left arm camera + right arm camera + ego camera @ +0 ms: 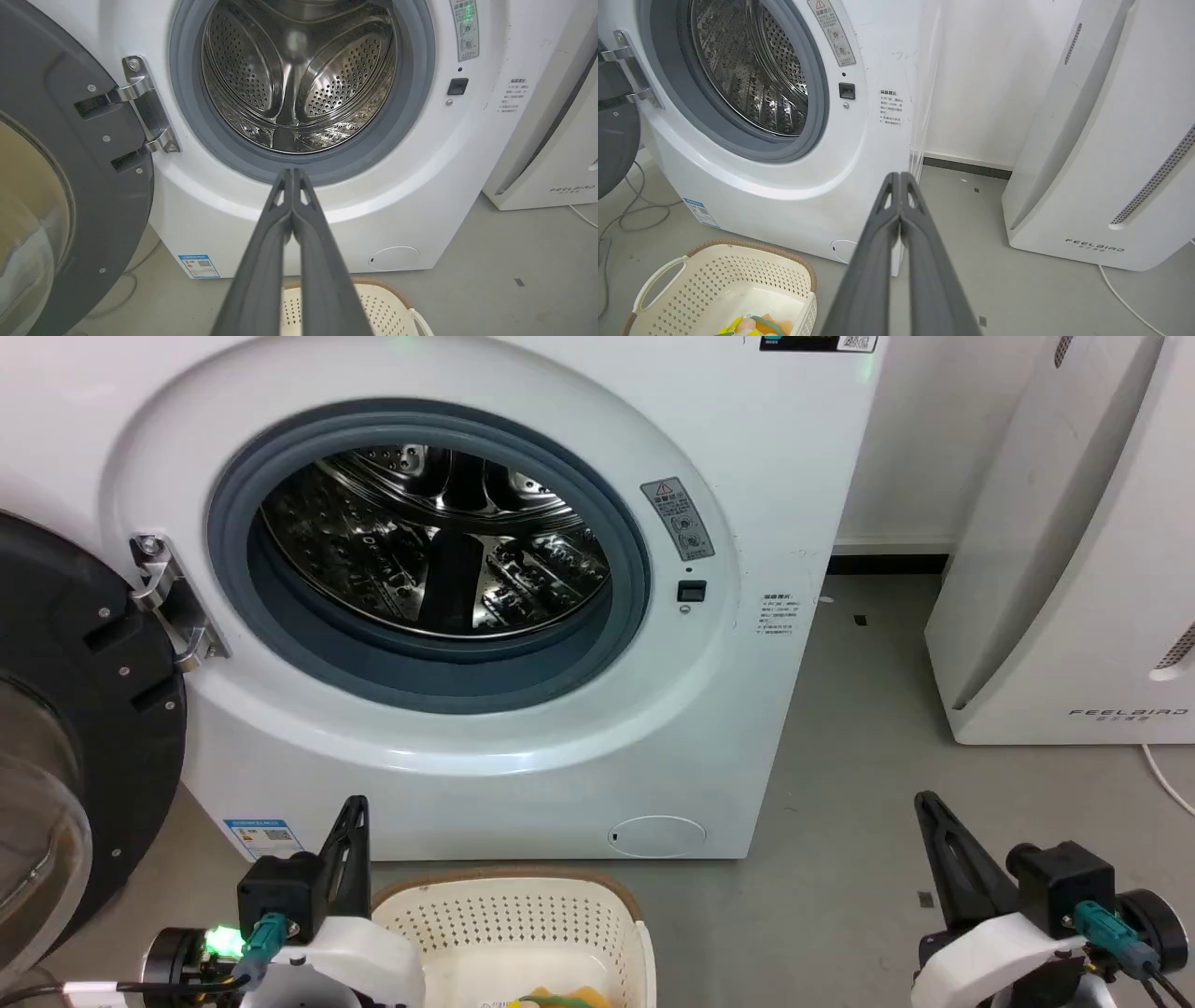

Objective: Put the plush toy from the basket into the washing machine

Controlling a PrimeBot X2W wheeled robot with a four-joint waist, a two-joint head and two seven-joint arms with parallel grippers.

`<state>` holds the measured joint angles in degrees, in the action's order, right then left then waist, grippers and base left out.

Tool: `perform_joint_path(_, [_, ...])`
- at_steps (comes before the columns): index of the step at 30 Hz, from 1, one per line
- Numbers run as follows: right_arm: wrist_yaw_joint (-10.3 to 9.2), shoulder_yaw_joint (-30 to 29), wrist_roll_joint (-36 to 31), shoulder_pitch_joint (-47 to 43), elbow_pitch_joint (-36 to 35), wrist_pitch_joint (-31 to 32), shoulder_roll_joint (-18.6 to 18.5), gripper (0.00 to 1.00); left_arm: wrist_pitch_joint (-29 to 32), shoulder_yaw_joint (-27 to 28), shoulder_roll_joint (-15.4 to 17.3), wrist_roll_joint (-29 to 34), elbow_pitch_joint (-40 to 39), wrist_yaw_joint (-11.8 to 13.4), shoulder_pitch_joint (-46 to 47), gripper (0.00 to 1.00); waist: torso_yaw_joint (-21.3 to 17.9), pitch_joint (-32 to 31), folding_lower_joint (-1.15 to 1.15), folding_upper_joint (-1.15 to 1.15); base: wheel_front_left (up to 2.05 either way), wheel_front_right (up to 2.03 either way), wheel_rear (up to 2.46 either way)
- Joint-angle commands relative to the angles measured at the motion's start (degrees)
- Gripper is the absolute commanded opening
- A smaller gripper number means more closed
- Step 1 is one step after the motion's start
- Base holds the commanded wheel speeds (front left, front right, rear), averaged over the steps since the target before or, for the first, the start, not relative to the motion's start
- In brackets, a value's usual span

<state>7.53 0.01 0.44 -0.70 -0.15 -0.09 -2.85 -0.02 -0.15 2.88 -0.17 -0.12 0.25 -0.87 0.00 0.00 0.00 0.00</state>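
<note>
The white washing machine (766,448) stands ahead with its porthole uncovered, the steel drum (439,541) bare inside. Its black-framed glass door (56,737) hangs swung out to the left. On the floor in front sits the cream basket (509,919), and the plush toy (752,325) lies on its bottom, showing orange, yellow and green at the lower edge of the head view (560,997). My left gripper (355,807) is shut and empty, raised beside the basket's left rim. My right gripper (924,803) is shut and empty, well right of the basket over the floor.
A white slanted FEELBIRD appliance (1074,569) stands at the right, with a white cable (1167,784) trailing from it. Grey cables (626,219) lie on the floor under the swung-out door. Grey floor (840,821) stretches between the washer and the appliance.
</note>
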Motion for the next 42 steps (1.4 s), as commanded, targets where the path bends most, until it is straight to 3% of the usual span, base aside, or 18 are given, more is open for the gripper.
perform_joint_path(1, [-0.04, -0.01, -0.44, 0.7, 0.15, 0.09, -0.03, 0.0, 0.02, 0.15, -0.01, 0.17, 0.12, -0.25, 0.87, 0.0, 0.0, 0.0, 0.0, 0.0, 0.0, 0.0, 0.0])
perform_joint_path(18, [-0.04, -0.01, -0.44, 0.7, 0.15, 0.09, -0.03, 0.0, 0.02, 0.15, -0.01, 0.17, 0.12, -0.25, 0.87, 0.0, 0.0, 0.0, 0.0, 0.0, 0.0, 0.0, 0.0])
perform_joint_path(19, [0.0, -0.01, 0.01, 0.0, 0.0, -0.02, 0.0, 1.0, -0.01, 0.0, 0.0, 0.0, 0.0, 0.01, 0.0, 1.0, 0.0, 0.0, 0.0, 0.0, 0.0, 0.0, 0.0])
perform_joint_path(42, [0.0, -1.11, 2.27, 0.58, -0.18, -2.33, 0.0, 1.0, -2.34, -3.24, 0.0, -0.47, 5.51, 0.55, 2.87, 1.0, -0.61, 1.72, 0.0, 0.0, 0.0, 0.0, 0.0])
